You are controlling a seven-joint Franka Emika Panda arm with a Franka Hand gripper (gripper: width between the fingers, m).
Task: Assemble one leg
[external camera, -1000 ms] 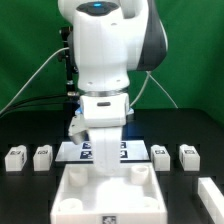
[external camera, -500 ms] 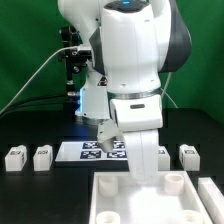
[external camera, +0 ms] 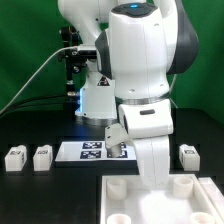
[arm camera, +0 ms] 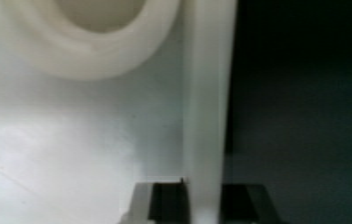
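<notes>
Three legs show in the exterior view: two small white tagged posts (external camera: 15, 157) (external camera: 42, 157) stand at the left and one (external camera: 189, 155) at the right, all apart from the gripper. My gripper (external camera: 152, 176) reaches down onto the far wall of the large white square panel (external camera: 160, 197) at the lower right. In the wrist view the two dark fingers (arm camera: 160, 203) straddle the panel's thin wall (arm camera: 205, 110), so the gripper (arm camera: 203, 203) is shut on it. A round corner socket (arm camera: 93, 30) of the panel lies beyond.
The marker board (external camera: 92, 151) lies flat on the black table between the legs, behind the panel. The arm's white body (external camera: 140, 70) fills the middle of the exterior view and hides what is behind it. Cables hang at the back left.
The arm has swung toward the exterior view's right, dragging the panel with it from the middle to the lower right. One leg at the right is now hidden behind the arm.
</notes>
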